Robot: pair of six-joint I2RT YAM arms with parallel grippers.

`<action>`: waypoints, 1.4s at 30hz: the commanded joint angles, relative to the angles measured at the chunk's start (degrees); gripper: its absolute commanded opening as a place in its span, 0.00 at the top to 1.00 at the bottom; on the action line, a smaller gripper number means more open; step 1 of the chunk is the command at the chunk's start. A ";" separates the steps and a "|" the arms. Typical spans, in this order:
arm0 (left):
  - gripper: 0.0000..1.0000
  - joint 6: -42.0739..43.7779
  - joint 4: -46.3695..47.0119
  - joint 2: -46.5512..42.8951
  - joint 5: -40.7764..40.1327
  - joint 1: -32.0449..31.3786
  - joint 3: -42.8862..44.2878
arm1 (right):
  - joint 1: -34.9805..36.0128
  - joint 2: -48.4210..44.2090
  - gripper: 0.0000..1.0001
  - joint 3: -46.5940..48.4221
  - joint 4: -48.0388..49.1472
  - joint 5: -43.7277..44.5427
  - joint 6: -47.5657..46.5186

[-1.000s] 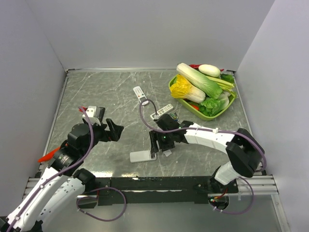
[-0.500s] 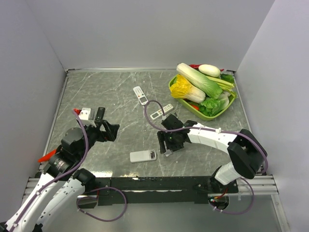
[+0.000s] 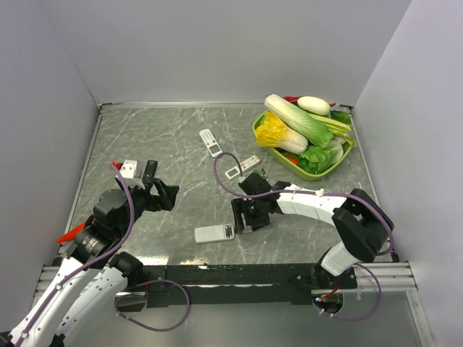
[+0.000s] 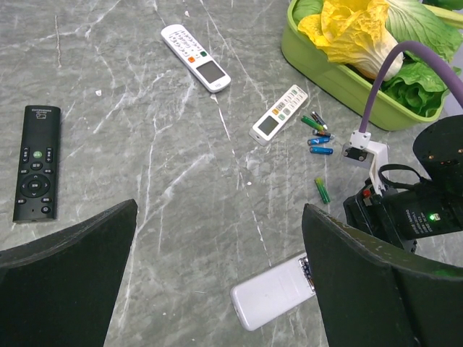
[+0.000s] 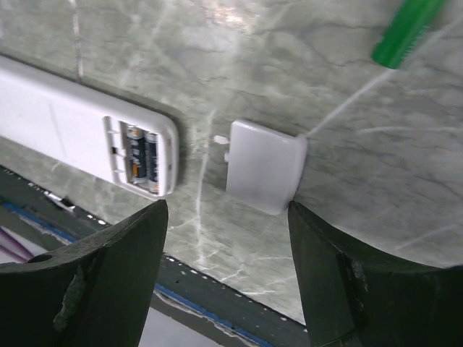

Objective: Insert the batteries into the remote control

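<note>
A white remote (image 3: 214, 233) lies face down near the front edge. In the right wrist view its battery bay (image 5: 141, 152) is open with two dark cells in it. The loose white battery cover (image 5: 262, 165) lies just beside it. My right gripper (image 5: 228, 217) is open and empty, hovering over the cover and the remote's open end (image 3: 240, 215). A green battery (image 5: 405, 29) lies beyond. Several loose batteries (image 4: 318, 137) and the green one (image 4: 322, 190) lie by a small white remote (image 4: 278, 113). My left gripper (image 4: 221, 217) is open and empty, left of the white remote (image 4: 273, 292).
A black remote (image 4: 36, 162) lies at the left and another white remote (image 4: 195, 58) further back. A green basket (image 3: 257, 132) of vegetables stands at the back right. A red object (image 3: 70, 233) lies at the table's left edge.
My right gripper has shifted right off the white remote's end, leaving it uncovered. My left arm has drawn back a little to the left.
</note>
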 commanded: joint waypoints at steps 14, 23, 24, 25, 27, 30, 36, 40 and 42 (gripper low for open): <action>0.01 1.32 2.12 0.28 1.37 0.97 0.65 | 1.11 -20.20 0.23 3.55 0.83 4.16 -29.93; 0.01 1.05 1.60 0.19 0.50 1.15 0.65 | 0.94 -27.00 0.12 1.86 5.88 4.34 -47.72; 0.01 0.97 1.42 0.28 0.06 1.15 0.82 | 0.76 -24.29 0.14 2.92 2.82 3.55 -48.77; 0.01 0.97 1.33 0.28 -0.12 1.15 0.82 | 0.59 -22.96 0.17 3.01 2.18 3.11 -51.56; 0.01 0.79 1.07 0.10 -0.38 1.24 0.82 | 0.50 -20.76 0.20 1.62 3.22 0.92 -54.48; 0.01 0.61 0.80 -0.07 -1.17 1.32 0.82 | 0.50 -20.31 0.20 -1.73 5.68 -3.74 -58.26; 0.01 0.18 0.19 0.45 -1.79 1.32 1.00 | -2.57 -17.59 0.19 -6.31 8.07 -8.92 -67.32; 0.00 0.09 -0.16 0.98 -1.97 1.59 1.26 | -3.55 -11.62 0.16 -3.67 3.85 -8.76 -70.04; 0.01 0.00 -0.16 0.72 -2.14 1.59 1.18 | -3.63 -8.71 0.13 -2.70 2.53 -8.50 -70.57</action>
